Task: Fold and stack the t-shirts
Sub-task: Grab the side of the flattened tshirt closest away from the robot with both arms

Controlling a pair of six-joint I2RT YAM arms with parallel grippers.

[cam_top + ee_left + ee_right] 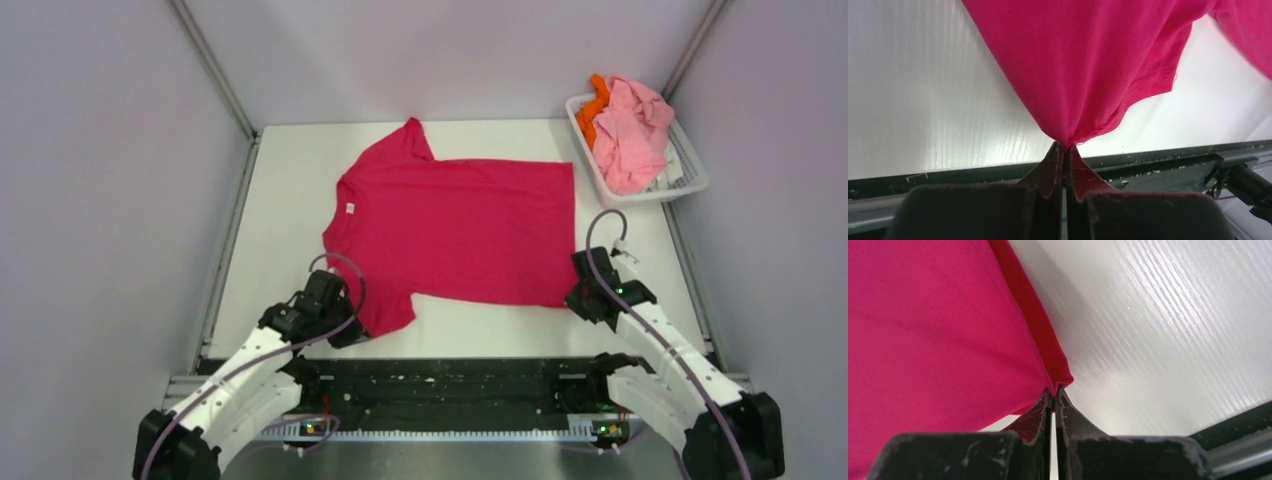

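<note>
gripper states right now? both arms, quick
left gripper: closed, pinching the magenta t-shirt at its near sleeve.
right gripper: closed, pinching the same shirt's near hem corner.

- The top camera is looking down from high behind the near edge over the whole table (290, 180).
- The wrist cameras are peering along the left gripper (1065, 147) and right gripper (1053, 389), very close to the red shirt (1088, 60).
- All 3 views are sharing that shirt and the table.

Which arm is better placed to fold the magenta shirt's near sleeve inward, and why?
Left. The left gripper is shut on that sleeve of the magenta t-shirt; the right gripper pinches the hem corner at the other end.
</note>
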